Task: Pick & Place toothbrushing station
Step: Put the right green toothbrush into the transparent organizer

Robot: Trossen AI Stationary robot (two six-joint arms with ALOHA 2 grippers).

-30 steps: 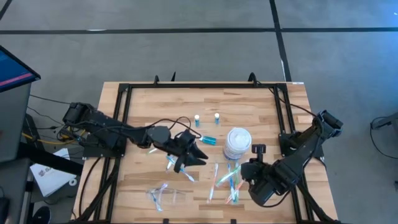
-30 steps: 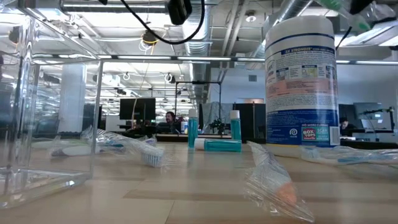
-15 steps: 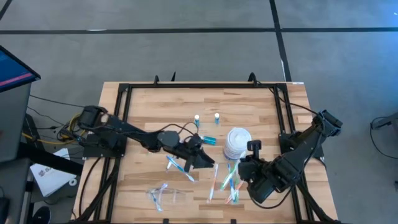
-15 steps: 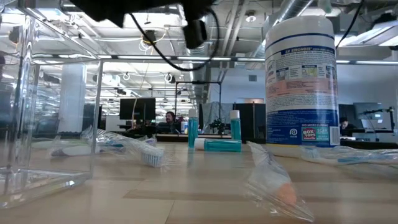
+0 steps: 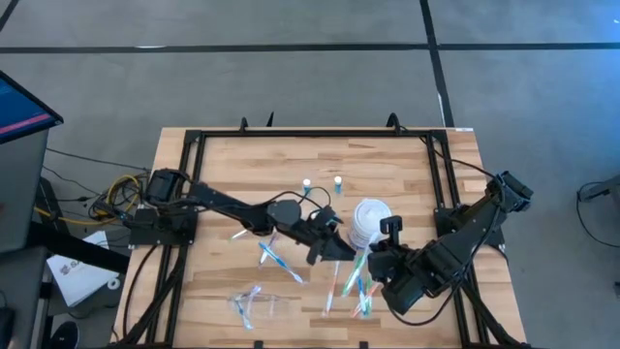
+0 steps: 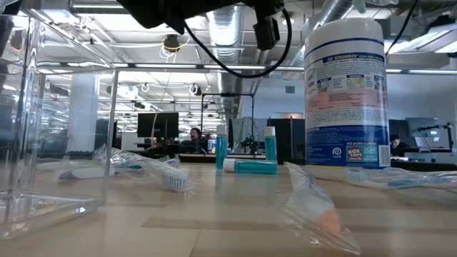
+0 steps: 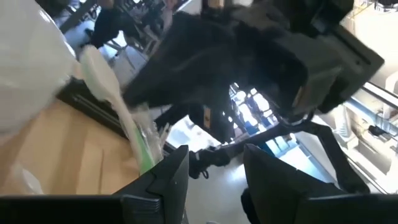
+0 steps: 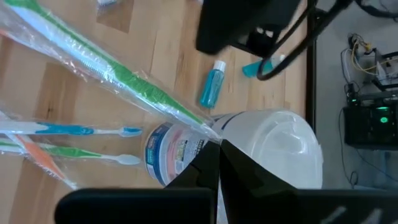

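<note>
Several toothbrushes lie loose in their wrappers on the bench, most of them fanned out just in front of the white tub of wipes, with a few more off toward the left. We count two small blue bottles standing upright near the middle of the bench and a third lying on its side beside them. The clear plastic box stands near the front edge, with at least one toothbrush in it, though how many it holds is hard to judge from above. So by our reading only a little is packed yet, and nearly the whole job is left.

The left end effector reaches over the brush pile beside the tub; its fingers stand apart with nothing between them. The right end effector sits just beside it at the tub, its fingers closed on the end of a wrapped green and white toothbrush. We judge passing the held toothbrush from the right end effector to the left to be the step in hand.
</note>
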